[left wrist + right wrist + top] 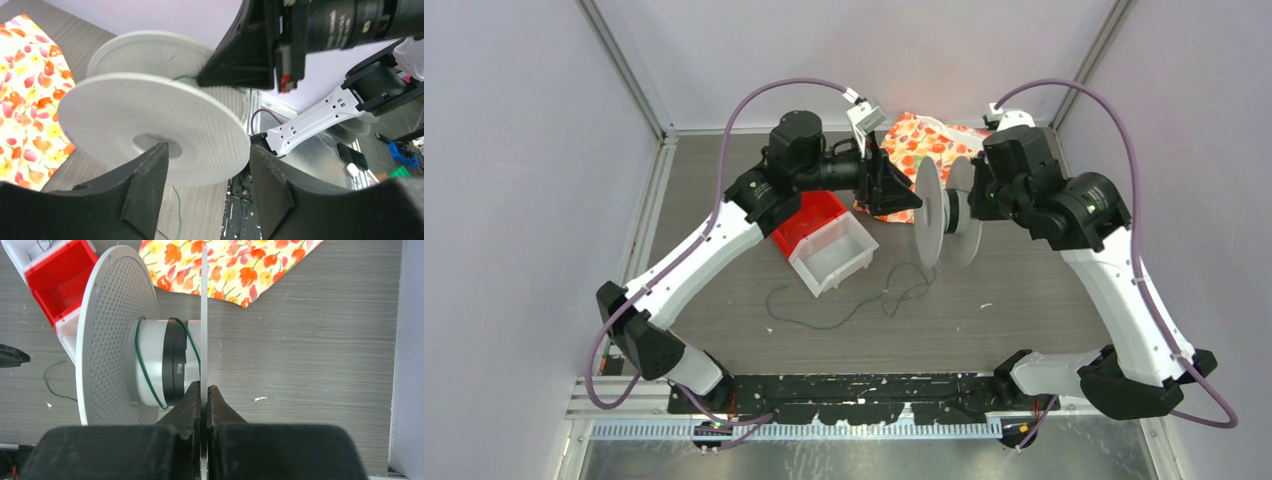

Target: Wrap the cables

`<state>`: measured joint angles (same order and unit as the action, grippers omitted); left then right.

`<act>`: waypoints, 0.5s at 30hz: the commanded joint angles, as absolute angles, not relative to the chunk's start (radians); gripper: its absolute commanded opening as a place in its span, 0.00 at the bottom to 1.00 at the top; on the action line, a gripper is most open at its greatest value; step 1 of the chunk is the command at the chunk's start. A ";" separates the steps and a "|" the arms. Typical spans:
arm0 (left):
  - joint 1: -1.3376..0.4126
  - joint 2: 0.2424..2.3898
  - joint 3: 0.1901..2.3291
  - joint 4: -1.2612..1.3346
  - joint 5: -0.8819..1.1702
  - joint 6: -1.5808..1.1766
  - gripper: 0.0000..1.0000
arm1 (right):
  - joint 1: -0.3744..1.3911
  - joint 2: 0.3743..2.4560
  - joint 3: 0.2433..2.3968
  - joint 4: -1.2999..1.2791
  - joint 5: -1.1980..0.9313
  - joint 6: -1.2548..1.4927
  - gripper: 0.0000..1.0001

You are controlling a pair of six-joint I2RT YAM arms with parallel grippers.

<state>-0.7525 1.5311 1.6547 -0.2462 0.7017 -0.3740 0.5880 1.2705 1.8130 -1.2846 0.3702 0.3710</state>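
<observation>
Both arms arched forward and turned inward toward each other, the left gripper [209, 152] spread wide, the right gripper [204, 390] pinched on the spool [110, 340] by its thin flange.

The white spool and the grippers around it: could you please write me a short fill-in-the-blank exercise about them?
1. The right gripper holds the white spool with its jaws ____ on the edge of one flange.
2. The left gripper faces the spool with its jaws ____.
3. The thin cable looped around the spool's hub is ____ in colour.

Missing words: shut; open; green.
</observation>
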 commanded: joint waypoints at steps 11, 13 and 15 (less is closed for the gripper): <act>-0.713 1.322 1.243 0.006 0.433 -0.222 0.70 | 0.591 1.175 2.173 -1.152 0.421 0.389 0.00; -0.712 1.315 1.158 0.088 0.459 -0.203 0.71 | 0.590 1.193 2.230 -1.151 0.420 0.383 0.00; -0.713 1.308 1.107 0.098 0.487 -0.162 0.73 | 0.591 1.210 2.277 -1.148 0.430 0.374 0.01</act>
<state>-0.7113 1.3079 1.1946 0.0029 0.4660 -0.2535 0.5880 1.1908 2.1777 -1.2621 0.4171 0.3786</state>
